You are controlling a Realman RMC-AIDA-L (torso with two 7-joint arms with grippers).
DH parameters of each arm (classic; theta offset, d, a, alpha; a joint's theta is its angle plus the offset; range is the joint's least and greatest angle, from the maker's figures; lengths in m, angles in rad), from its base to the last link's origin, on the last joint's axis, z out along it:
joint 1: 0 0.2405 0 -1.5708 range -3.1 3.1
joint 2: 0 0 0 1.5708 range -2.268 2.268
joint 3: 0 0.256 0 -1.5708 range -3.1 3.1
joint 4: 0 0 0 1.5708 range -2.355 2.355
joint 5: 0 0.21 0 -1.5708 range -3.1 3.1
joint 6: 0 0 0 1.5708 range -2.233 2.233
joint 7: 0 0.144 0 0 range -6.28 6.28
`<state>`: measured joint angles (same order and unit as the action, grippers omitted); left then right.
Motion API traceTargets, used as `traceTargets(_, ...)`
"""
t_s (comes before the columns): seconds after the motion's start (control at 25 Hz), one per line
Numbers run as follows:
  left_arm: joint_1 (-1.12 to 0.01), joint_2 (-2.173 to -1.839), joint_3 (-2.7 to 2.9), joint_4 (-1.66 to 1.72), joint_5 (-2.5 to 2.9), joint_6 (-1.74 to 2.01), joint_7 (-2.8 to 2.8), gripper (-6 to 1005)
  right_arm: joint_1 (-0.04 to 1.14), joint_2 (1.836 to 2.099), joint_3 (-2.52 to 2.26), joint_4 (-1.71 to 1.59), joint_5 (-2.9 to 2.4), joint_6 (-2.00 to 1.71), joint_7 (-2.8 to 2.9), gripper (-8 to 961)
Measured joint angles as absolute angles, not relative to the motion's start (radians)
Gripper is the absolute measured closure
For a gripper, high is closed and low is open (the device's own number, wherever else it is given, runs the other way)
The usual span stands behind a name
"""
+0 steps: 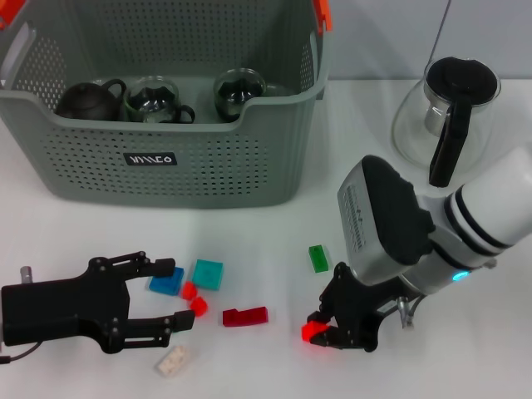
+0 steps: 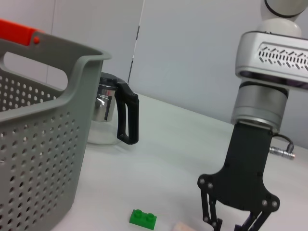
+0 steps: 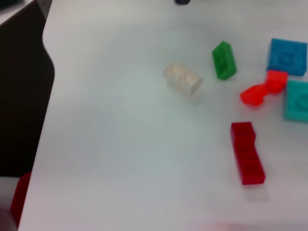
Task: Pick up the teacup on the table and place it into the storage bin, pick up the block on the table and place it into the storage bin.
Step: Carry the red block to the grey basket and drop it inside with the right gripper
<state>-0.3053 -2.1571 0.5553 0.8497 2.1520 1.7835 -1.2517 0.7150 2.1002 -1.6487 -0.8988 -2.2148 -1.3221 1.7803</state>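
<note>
While the right hand point(image 1: 326, 331) sits low on the tabletop point(image 1: 274, 357), its fingers are pinched on a small red block point(image 1: 312, 332), which shows at the tips, touching or just off the surface; can't tell which. Left hand point(image 1: 162, 293) rests at the near-left of the tabletop, fingers spread wide, holding nothing, w/ a blue block point(image 1: 166, 280) just beside its upper finger and a white block point(image 1: 172, 361) just below its lower one.

Bin point(image 1: 166, 158) stands at the back left. Three cups sit inside already: a dark teapot-like one point(image 1: 87, 100) and two glass cups point(image 1: 152, 98) point(image 1: 237, 90). No teacup left on the tabletop that I can see, so the cup part looks done, and blocks are the job now. Loose ones between the hands: teal point(image 1: 208, 273), two small red bits point(image 1: 194, 298), a long red point(image 1: 245, 316), plus a green point(image 1: 317, 257) just beyond the right hand. A glass jug point(image 1: 445, 116) stands back right, well apart from the bin.

Handling, my read: block is rigid plastic, v. light, smooth-sided, not fragile. Pinch across two flat opposite faces, mid-height, not the studs or a corner, else it can twist and pop out. Little force needed. Bin wall is tall, so the lift prob. needs good clearance over the rim before letting go; a drop inside shouldn't hurt the block, but glass cups are in there, so aim for the bare floor.
</note>
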Motion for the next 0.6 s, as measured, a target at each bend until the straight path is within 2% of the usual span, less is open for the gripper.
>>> traceTargets(0.04,-0.305,-2.157,0.555,0.85,2.152,1.784,-1.252,171,0.716,2.1,-1.638,-0.903,-2.215,-1.328,1.781,749)
traceTargets(0.4,-0.303,-2.155,0.554,0.85,2.152,1.789,-1.244,172,0.705,2.1,-1.298,-1.206,-2.13,-1.645,1.859,746)
traceTargets(0.6,-0.304,-2.155,0.554,0.85,2.152,1.783,-1.243,172,0.802,2.098,-1.125,-1.305,-2.036,-1.649,2.016,745)
